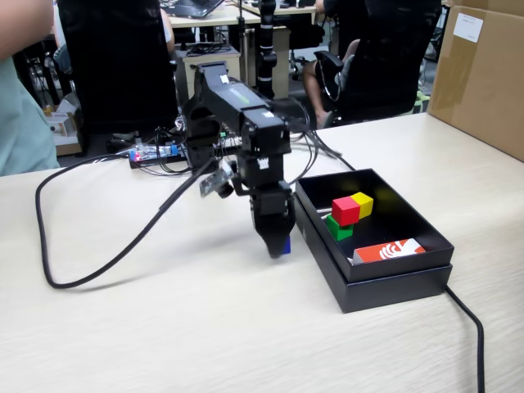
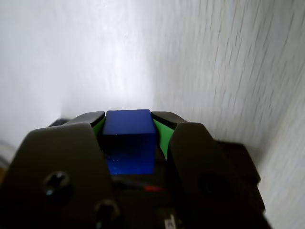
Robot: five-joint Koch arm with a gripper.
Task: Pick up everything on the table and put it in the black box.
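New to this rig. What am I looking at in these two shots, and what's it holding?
A small hobby robot arm stands on a pale table. The fixed view looks at it from the side; the wrist view comes from a camera riding on the gripper, looking past its jaws. The jaws are closed on a blue cube, also visible at the tip in the fixed view, just beside a black box. Inside the box lie a red cube, yellow cube, green cube and a red-and-white block.

Fixed view faces the table (image 1: 123, 327) obliquely — wrist view hugs it.
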